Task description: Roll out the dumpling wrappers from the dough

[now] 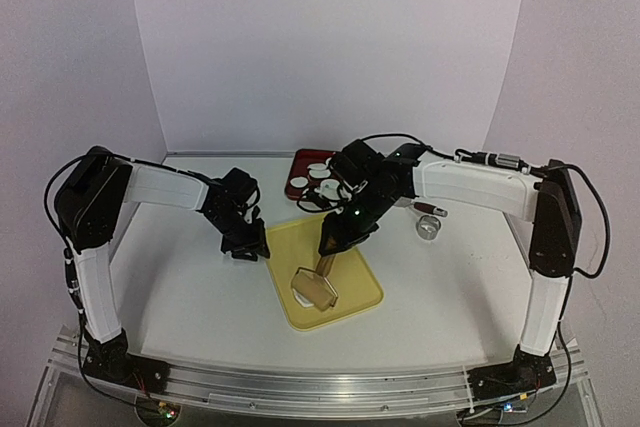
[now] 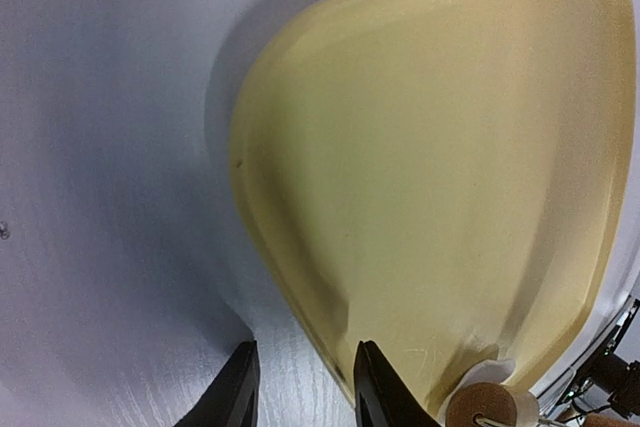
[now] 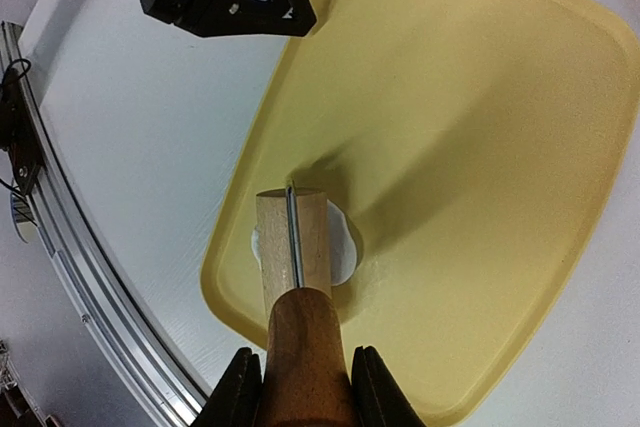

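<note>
Left jaws stand partly open beside the tray's (image 1: 352, 277) left rim, holding nothing, so the tray could slide. Right jaws clamp the pin (image 3: 293, 237), which presses the dough (image 3: 343, 250) at the tray's near-left; dough may stick or tear.

the dough (image 3: 345, 252) is pressed flat under the roller (image 3: 292, 237); round white wrappers (image 1: 320, 169) are laid on a red tray (image 1: 297, 161).

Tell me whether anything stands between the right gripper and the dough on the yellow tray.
Only its own tool: the right gripper holds a wooden rolling pin, whose roller lies on the dough. Nothing else visible is in the way.
</note>
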Tool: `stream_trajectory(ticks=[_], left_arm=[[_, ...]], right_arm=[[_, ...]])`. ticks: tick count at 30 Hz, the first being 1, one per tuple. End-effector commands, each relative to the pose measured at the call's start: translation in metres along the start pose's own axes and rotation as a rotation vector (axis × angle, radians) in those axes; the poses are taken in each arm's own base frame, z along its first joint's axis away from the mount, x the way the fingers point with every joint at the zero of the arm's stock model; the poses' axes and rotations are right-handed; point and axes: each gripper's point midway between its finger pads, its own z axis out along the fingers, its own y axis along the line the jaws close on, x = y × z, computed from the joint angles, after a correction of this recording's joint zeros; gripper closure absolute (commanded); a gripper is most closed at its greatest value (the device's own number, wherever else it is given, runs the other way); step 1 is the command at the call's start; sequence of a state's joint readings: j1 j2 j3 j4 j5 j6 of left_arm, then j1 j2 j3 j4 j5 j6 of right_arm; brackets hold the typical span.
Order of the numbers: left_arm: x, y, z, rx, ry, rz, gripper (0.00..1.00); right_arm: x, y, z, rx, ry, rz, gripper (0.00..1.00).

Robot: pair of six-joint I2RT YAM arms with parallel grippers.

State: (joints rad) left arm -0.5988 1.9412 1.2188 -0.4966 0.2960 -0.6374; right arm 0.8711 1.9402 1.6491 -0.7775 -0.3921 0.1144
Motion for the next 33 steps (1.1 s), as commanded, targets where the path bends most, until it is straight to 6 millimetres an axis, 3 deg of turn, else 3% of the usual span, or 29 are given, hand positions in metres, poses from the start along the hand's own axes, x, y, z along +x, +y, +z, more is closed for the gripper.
stream_trajectory(ticks=[1, 10, 19, 23, 28, 33], left_arm=[[-0.006, -0.004, 0.008, -0.022, -0.007, 0.002, 0.72], [-0.007, -0.003, 0.022, -0.039, 0.015, -0.004, 1.00], [-0.013, -0.004, 0.025, -0.055, 0.010, -0.007, 1.00], [-0.016, -0.005, 0.026, -0.061, 0.010, 0.002, 1.00], [-0.021, -0.006, 0.027, -0.083, 0.004, 0.035, 1.00], [-0.026, -0.009, 0.027, -0.082, -0.009, 0.070, 1.00]], right_arm=[[-0.008, 0.002, 0.005, 0.010, -0.024, -0.046, 1.00], [0.022, -0.015, 0.035, 0.057, 0.080, -0.009, 1.00], [0.042, -0.018, 0.059, 0.058, 0.167, 0.017, 1.00], [0.040, -0.035, 0.056, 0.167, 0.157, 0.045, 1.00], [0.043, -0.065, 0.039, 0.359, 0.148, 0.087, 1.00], [0.038, -0.080, 0.015, 0.374, 0.099, 0.175, 1.00]])
